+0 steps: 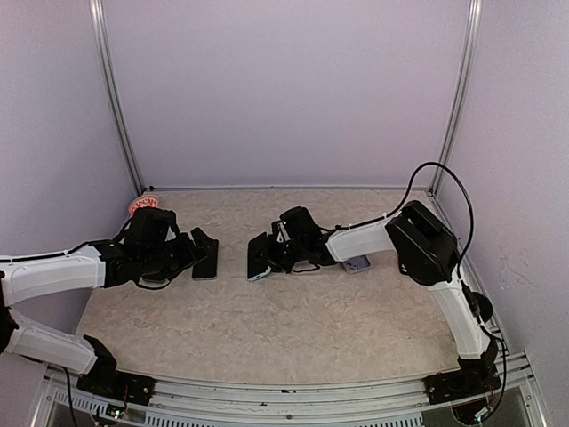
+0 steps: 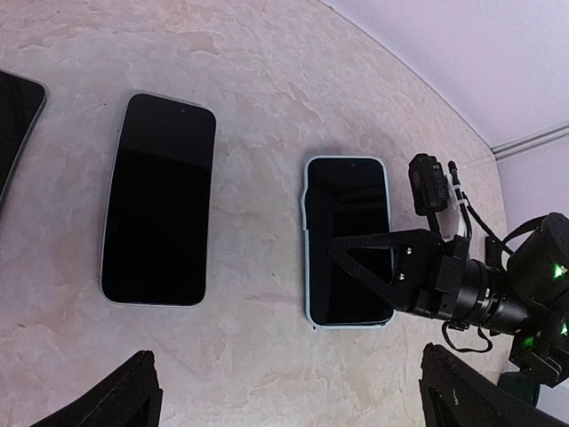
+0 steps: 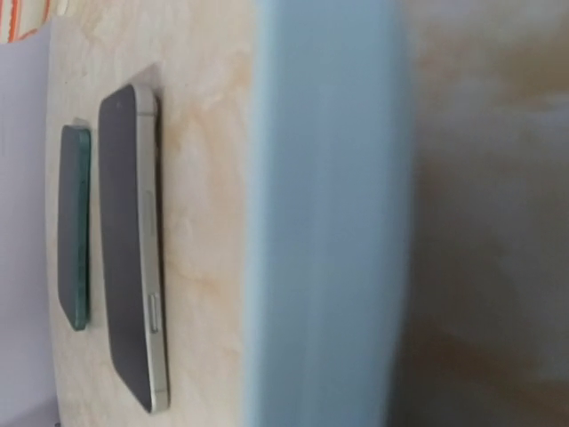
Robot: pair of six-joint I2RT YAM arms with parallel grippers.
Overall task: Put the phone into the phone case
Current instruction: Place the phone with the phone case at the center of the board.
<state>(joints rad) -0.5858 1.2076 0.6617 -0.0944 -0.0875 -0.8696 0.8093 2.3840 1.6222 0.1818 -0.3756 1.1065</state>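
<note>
- Beige marbled table (image 1: pixel 293 329): it looks smooth and carries everything flat. The likely trouble is sliding. A case pushed or levered from one edge may skate or spin instead of staying square to the phone.
- Right arm (image 1: pixel 427 249): it is bent at the elbow by the right wall, and its forearm runs low and leftward over the table to mid-table.
- Left arm (image 1: pixel 53 274): it reaches in from the left, almost level, with its wrist above the bare phone.
- Phone (image 2: pixel 160 213): it lies dark face up on the table, just left of the case, apart from it and untouched. If the case lifts unevenly, a corner could knock it.
- Light-blue case (image 2: pixel 348 240): it sits mid-table to the right of the phone, and its pale edge fills the right wrist view. Whether its dark face is lining or a screen cannot be told.
- Right gripper (image 1: pixel 280 252): its jaws are nearly closed and appear to pinch the case's right-hand long edge. So thin a hold could slip or flex the wall.
- Left gripper (image 2: pixel 289 400): its fingers (image 2: pixel 124 391) are spread fully wide and hold nothing, hovering well above the table.
</note>
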